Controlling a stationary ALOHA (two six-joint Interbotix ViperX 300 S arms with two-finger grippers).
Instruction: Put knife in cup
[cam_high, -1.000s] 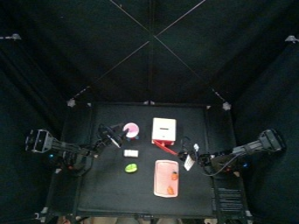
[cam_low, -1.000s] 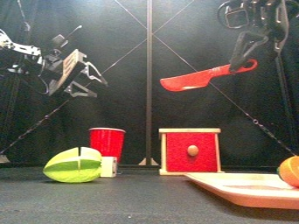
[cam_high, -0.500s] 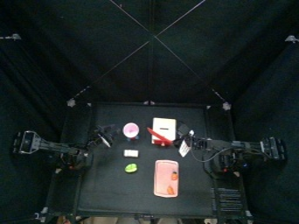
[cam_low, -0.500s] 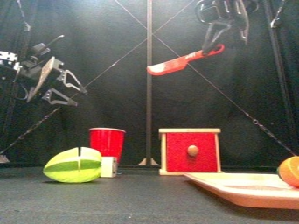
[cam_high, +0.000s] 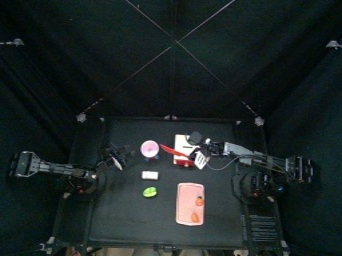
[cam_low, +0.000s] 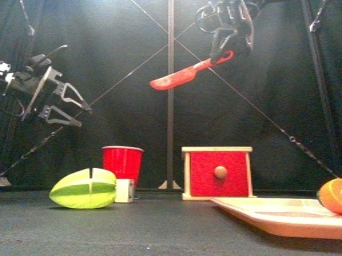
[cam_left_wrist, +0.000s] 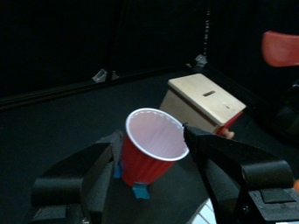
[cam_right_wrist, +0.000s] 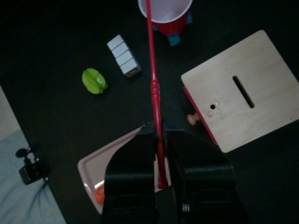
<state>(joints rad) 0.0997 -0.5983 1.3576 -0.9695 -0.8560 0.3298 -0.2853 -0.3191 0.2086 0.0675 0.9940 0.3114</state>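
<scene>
A: Carrying the knife high over the table, handle pinched tight in the right gripper, blade slanting down toward the cup's side. Advice for the drop?

B: Bring the tip right over the cup first. Stands upright on the table, just beside the red-and-white box, mouth open and unobstructed. Tilt the blade steeper before lowering, nearly upright if possible.

A: Why so steep?

B: Narrow round mouth, long flat blade. Going in at a slant likely catches the rim and tips the whole thing. Looks light and thin-walled, probably plastic: red outside, paler inside, tapering toward the base. Easy to knock over, judging by that shape.

A: And the knife itself?

B: Smooth red toy plastic, by the look of it; a thin line seen edge-on from the right wrist, a broad curved blade from the front. Rigid enough to slide in cleanly. Let go only once the tip is well inside.

A: Any use for the left gripper?

B: Held aloft on the cup's side, jaws spread wide, holding nothing; cup framed between them in the left wrist view. Could steady the wall if the cup rocks, but not touching it now.

A: Anything else nearby?

B: Green oval fruit and a small white block close to the cup. Keep clear of both.
</scene>
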